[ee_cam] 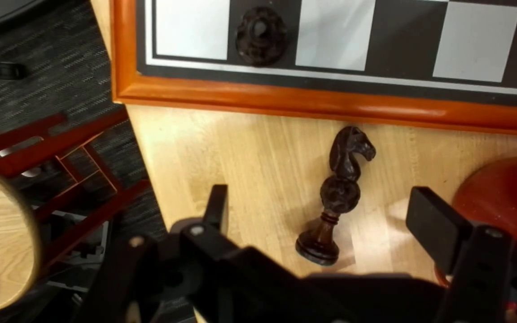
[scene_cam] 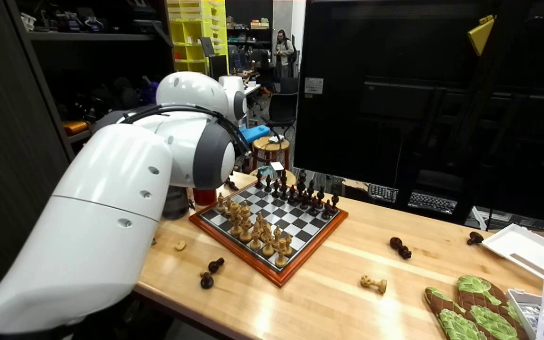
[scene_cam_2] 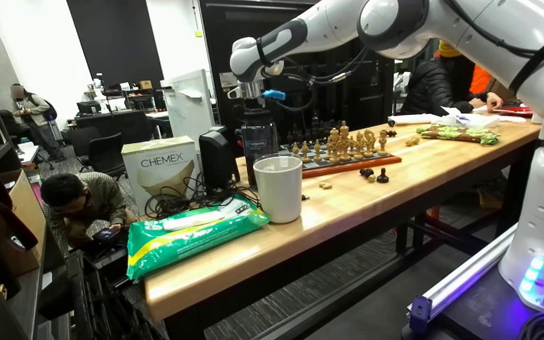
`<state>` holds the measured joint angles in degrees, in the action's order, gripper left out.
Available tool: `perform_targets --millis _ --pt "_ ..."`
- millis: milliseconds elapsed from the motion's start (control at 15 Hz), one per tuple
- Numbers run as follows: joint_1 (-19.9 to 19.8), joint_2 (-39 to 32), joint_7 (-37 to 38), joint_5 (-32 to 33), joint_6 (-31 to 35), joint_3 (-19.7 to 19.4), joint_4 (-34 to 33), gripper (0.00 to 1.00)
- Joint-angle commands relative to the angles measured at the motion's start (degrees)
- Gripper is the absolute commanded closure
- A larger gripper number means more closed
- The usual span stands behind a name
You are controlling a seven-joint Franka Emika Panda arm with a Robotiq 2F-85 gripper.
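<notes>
One glossy, ball-stemmed knight beneath the flat-padded claw

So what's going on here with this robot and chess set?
A white robot arm holds its black two-finger gripper open over a dark brown, horse-headed chess piece lying on a pale wooden table, beside an orange-framed checkered chessboard. Nothing is gripped. Tan wooden pieces and dark brown pieces stand on the board; others are scattered around it.

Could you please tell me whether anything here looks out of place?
Yes: a dark knight and a light piece lie on their sides off the chessboard, while most pieces stand on it.
</notes>
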<state>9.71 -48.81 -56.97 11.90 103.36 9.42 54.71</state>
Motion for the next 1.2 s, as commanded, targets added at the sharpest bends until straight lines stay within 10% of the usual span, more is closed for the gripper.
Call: perform_targets --millis 0,1133 --pt "0.2 -0.6 0.4 -0.3 -0.9 0.1 -1.3 0.0" --pt "-0.1 -1.1 -0.2 -0.2 0.0 0.4 0.0 0.0"
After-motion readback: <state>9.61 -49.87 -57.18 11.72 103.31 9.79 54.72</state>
